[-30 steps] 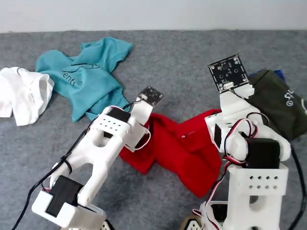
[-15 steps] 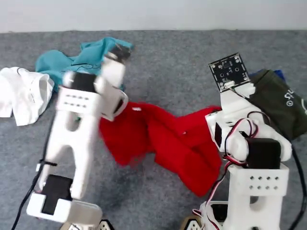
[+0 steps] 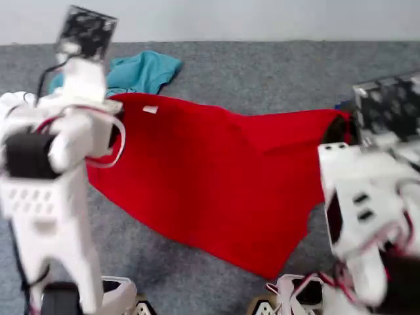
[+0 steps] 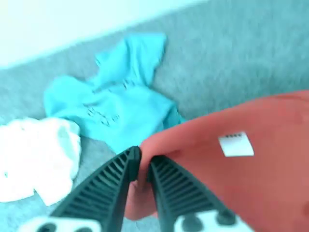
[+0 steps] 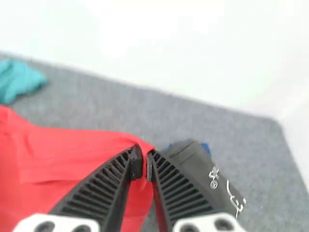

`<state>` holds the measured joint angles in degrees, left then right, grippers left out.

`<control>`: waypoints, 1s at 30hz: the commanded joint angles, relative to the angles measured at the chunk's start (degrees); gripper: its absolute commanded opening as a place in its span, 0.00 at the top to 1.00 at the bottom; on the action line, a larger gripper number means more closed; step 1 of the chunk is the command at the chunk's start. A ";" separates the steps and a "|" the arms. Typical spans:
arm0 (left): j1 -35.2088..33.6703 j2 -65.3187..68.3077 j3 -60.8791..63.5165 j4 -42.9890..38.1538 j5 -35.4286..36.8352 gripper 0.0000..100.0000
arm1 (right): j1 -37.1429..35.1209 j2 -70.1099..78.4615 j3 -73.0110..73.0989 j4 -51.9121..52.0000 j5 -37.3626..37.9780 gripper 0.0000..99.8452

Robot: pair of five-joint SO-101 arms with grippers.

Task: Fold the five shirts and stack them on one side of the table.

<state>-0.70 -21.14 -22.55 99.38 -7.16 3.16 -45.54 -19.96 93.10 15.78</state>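
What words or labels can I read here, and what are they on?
Dark print on the teal shirt: too blurred to read.
White print on the dark shirt: cut off, unreadable.
White tag on the red shirt: marks too small to read.

One red shirt (image 3: 210, 177), one teal shirt (image 4: 120, 96), one white shirt (image 4: 34, 159), one dark shirt (image 5: 193, 159), one blue shirt, five shirts in sight, two grippers, left gripper (image 4: 142, 162), right gripper (image 5: 141, 159)

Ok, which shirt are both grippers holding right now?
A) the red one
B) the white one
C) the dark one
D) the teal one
A: the red shirt is spread wide, with the left gripper and the right gripper each shut on an edge of it.
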 commanded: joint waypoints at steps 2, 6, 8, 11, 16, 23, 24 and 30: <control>0.00 -10.73 0.75 1.23 -0.18 0.99 | 0.57 -0.31 -14.59 5.23 -1.85 0.99; -0.26 -20.22 2.95 1.05 -0.18 0.99 | 0.75 -0.31 -23.12 8.75 -1.93 0.99; -0.26 -24.44 2.86 0.79 -0.18 0.99 | 2.77 -0.31 -26.37 8.75 -2.55 0.99; -0.35 -28.48 3.03 0.62 -0.18 0.99 | 10.15 -0.22 -30.59 8.40 -3.96 0.99; -0.35 -31.12 2.59 0.62 -0.18 0.99 | 18.42 -0.31 -37.36 8.04 -3.96 0.99; -0.35 -32.09 -3.82 0.88 -0.18 0.99 | 22.81 -0.31 -42.55 8.31 -3.96 0.99; -0.35 -32.09 -4.53 0.88 -0.18 0.99 | 23.08 -0.31 -42.55 8.31 -3.96 0.99; -0.35 -32.09 -6.81 0.97 -0.18 0.99 | 26.95 -4.26 -42.64 5.41 -4.04 0.99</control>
<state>-0.62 -53.14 -28.35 99.47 -7.16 27.78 -48.62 -61.80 100.13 12.44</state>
